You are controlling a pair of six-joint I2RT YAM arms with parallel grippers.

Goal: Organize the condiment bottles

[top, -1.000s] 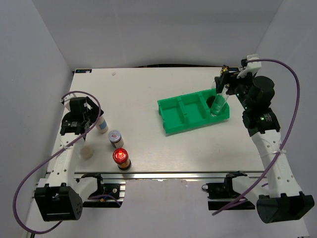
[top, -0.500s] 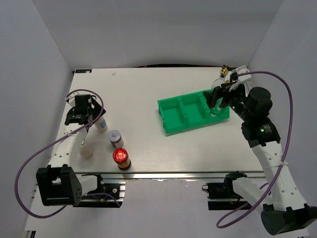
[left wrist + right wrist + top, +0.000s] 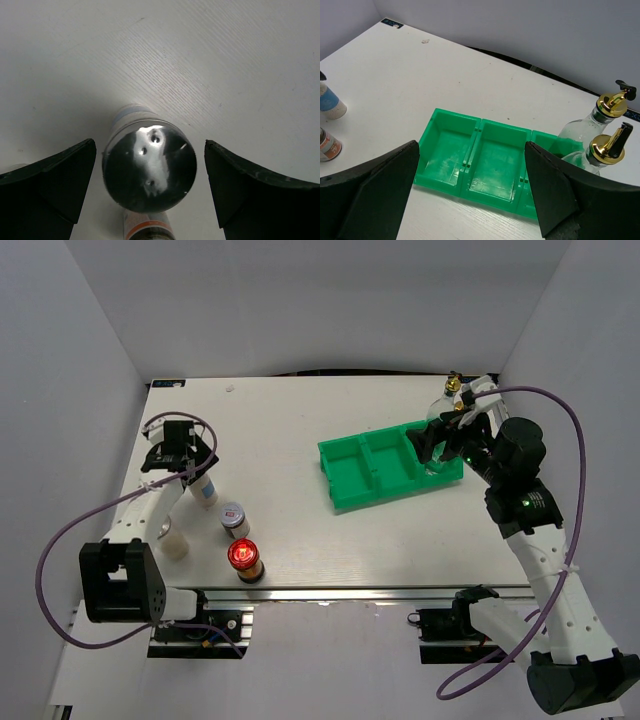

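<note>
Brushed-silver lid upward, a blue-banded shaker (image 3: 150, 172) stands upright on the white surface (image 3: 300, 420) directly beneath the left end effector (image 3: 150, 145), whose jaws are spread wide to either side of it and hold nothing. The shaker's long axis runs at a slant to the wrist camera's view, so the coming grasp looks like a tilted approach and a pinch across the body. Whether the jaws are already down at lid height cannot be told.

Just beside that arm sits a pale bottle (image 3: 172, 542). Nearer the middle a small jar (image 3: 234, 517) with a red-marked lid and a dark bottle (image 3: 245, 558) with a red cap stand close together. All four are loose on the surface, well apart from the green tray (image 3: 380, 495), and the left arm is plainly the nearer to them.

The tray's left and middle compartments hold nothing. At its right end are two glass bottles (image 3: 609, 150) with gold pourers, both upright. The nearer appears to stand in the right compartment. The other is just behind it, and whether it is inside the tray is unclear. The right end effector (image 3: 470, 150) hovers over the tray, jaws wide and holding nothing
</note>
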